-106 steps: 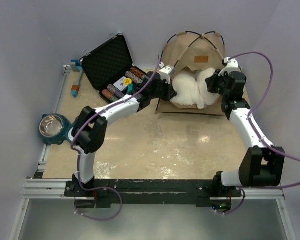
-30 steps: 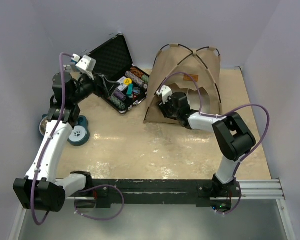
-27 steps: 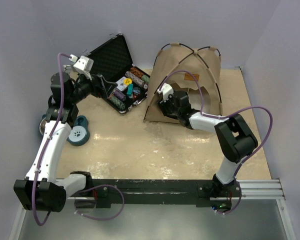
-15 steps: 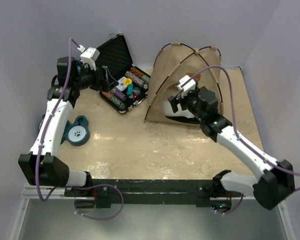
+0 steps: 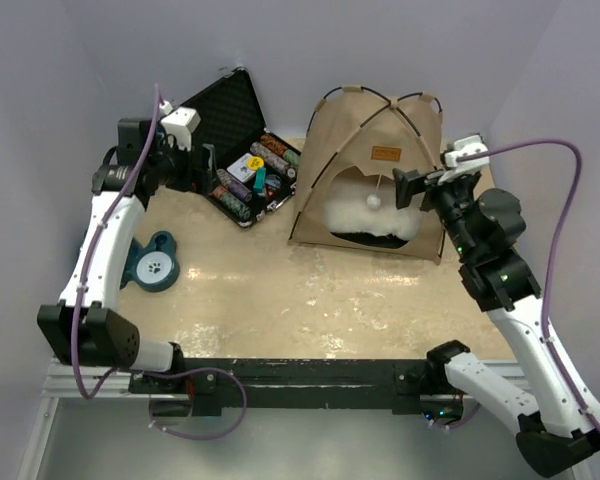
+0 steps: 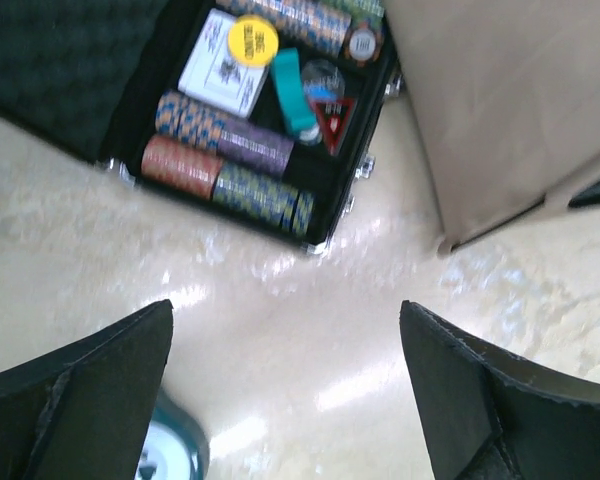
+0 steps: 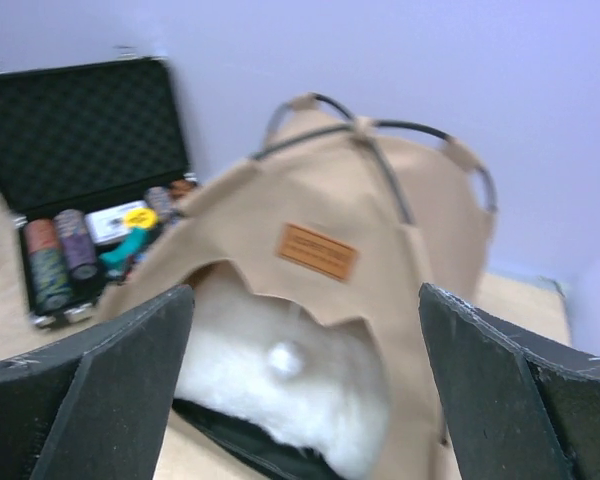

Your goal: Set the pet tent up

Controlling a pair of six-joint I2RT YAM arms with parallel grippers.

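Note:
The tan pet tent (image 5: 375, 140) stands upright at the back of the table, with dark crossed poles over its top. It has a small label (image 5: 385, 153) above the opening. A white pompom (image 5: 374, 200) hangs in the opening, in front of a white fluffy pillow (image 5: 380, 218) on the black floor. My right gripper (image 5: 408, 188) hovers open just right of the opening and touches nothing. In the right wrist view the tent (image 7: 400, 250) fills the space between the open fingers (image 7: 130, 370). My left gripper (image 5: 202, 165) is open and empty beside the chip case.
A black hard case of coloured chips (image 5: 242, 165) lies open left of the tent and shows in the left wrist view as the case (image 6: 270, 130). A teal paw-print stand (image 5: 153, 262) sits at the left. Walls close in the back and both sides.
My right arm has drawn back out of the tent's opening and risen to the right, its jaws opening. My left arm has swung toward the chip case with its jaws wider.

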